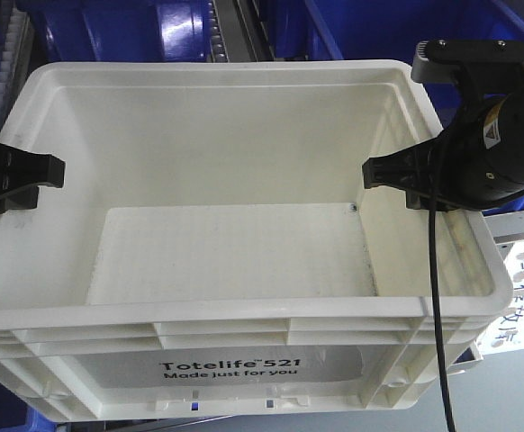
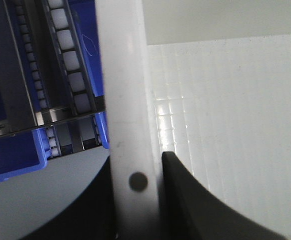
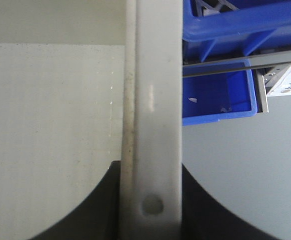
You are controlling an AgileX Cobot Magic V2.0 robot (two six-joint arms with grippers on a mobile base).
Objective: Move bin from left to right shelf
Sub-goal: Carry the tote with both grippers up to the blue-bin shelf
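The white bin point(image 1: 244, 310), printed "Totelife 521 Made just for you" on its front, fills the front view and is empty. My left gripper point(image 1: 23, 175) is shut on its left wall, one black finger inside and the other hidden outside. In the left wrist view the bin's rim point(image 2: 123, 100) runs between the left gripper's point(image 2: 135, 165) two fingers, which press both sides. My right gripper point(image 1: 415, 175) is shut on the right wall. In the right wrist view the rim point(image 3: 155, 75) is clamped in the right gripper point(image 3: 149, 167).
Blue plastic bins point(image 1: 136, 27) and a roller track point(image 1: 221, 31) lie behind the bin. More blue bins point(image 3: 220, 95) show right of it, and rollers point(image 2: 68, 60) to its left. A black cable point(image 1: 438, 315) hangs over the right front corner. Grey floor point(image 3: 245, 175) lies below.
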